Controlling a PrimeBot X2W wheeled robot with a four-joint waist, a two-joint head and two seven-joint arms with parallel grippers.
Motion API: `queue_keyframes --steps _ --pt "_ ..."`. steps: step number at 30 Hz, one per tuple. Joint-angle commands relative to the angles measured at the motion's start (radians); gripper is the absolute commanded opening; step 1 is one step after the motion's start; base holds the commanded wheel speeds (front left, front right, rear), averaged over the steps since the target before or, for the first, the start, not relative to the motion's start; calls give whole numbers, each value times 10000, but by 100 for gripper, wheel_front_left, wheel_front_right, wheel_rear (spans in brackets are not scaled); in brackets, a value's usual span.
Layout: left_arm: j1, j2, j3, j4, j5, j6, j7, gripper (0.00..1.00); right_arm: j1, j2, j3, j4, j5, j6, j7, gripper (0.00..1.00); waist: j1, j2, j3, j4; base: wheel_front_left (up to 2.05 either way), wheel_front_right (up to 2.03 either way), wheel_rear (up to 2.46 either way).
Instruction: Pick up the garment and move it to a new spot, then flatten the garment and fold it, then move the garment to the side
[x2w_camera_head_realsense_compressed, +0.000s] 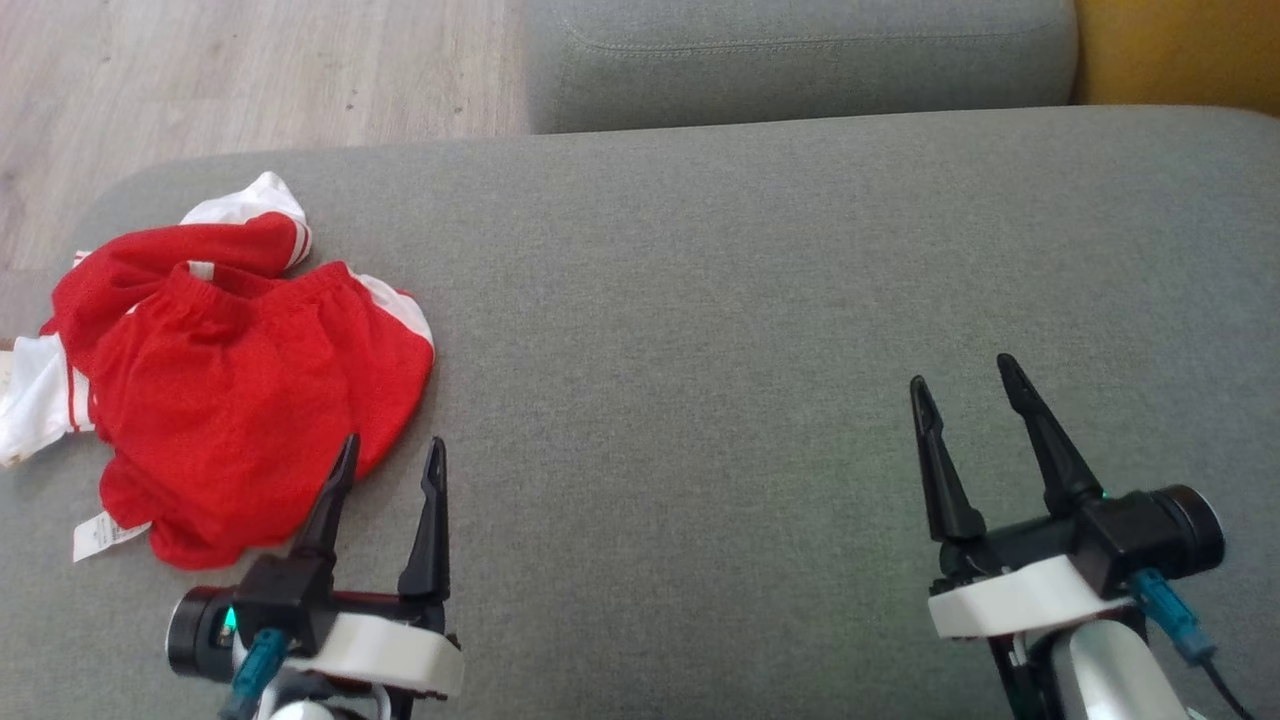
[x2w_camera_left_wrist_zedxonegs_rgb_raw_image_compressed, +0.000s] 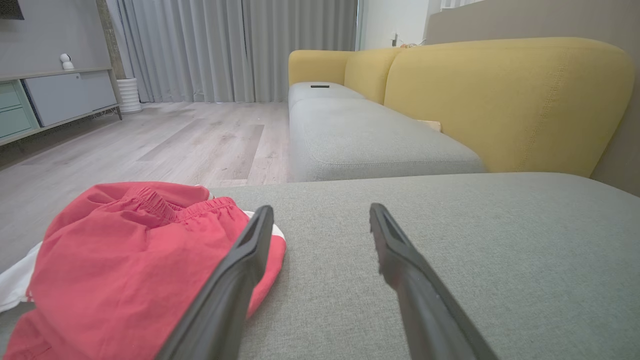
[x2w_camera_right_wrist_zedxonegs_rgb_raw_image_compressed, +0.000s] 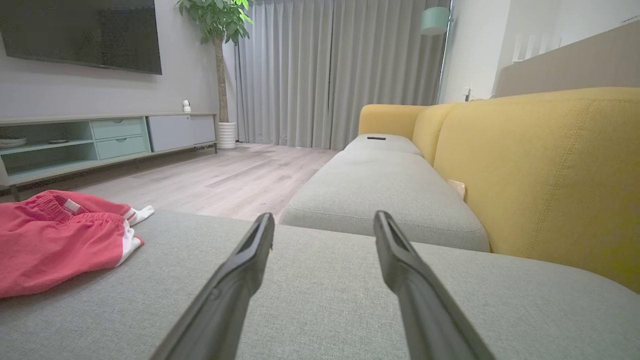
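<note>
The left end effector (x2w_camera_head_realsense_compressed: 394, 440) stands wide open and holds nothing. It is low over the grey sofa seat (x2w_camera_head_realsense_compressed: 750, 300), fingers pointing away from the robot. Its outer finger (x2w_camera_head_realsense_compressed: 330, 500) crosses the near right edge of the garment (x2w_camera_head_realsense_compressed: 230, 390) in the head view; whether it touches the cloth cannot be told. The right end effector (x2w_camera_head_realsense_compressed: 961, 370) is also spread wide and empty, well apart from the garment, over bare seat on the robot's right. The garment, red shorts with white trim, lies crumpled at the left end of the seat, waistband bunched toward the far side. A white label (x2w_camera_head_realsense_compressed: 105, 535) sticks out at its near left edge. Beyond the seat are a second grey cushion (x2w_camera_head_realsense_compressed: 800, 60), a yellow backrest (x2w_camera_left_wrist_zedxonegs_rgb_raw_image_compressed: 505, 100) and pale wooden floor (x2w_camera_head_realsense_compressed: 250, 70).
</note>
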Motion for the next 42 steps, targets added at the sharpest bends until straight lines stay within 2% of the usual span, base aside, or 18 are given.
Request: queue_keyframes --steps 1,9,20,31,36,42 --pt "-269 78 398 -308 -24 48 -124 100 -396 -100 161 -325 58 77 -109 100 0 0 5 -6 0 0 0" --pt "-323 77 407 -341 -125 55 -124 100 -276 -99 55 129 780 77 -109 100 0 0 21 6 0 0 0" --pt "-275 76 475 -449 -115 201 -124 100 -123 -99 77 604 940 77 -109 100 0 0 -81 -22 0 0 0" --pt "-354 76 360 -567 -42 125 -124 100 -109 -99 -8 925 1042 77 -109 100 0 0 11 12 0 0 0" --pt "-438 76 318 -557 12 221 -124 100 -99 -99 -15 946 1049 77 -109 100 0 0 102 314 0 0 0" --pt "-579 76 285 -635 81 353 -124 100 -123 -99 -30 873 1059 77 -109 100 0 0 248 1146 0 0 0"
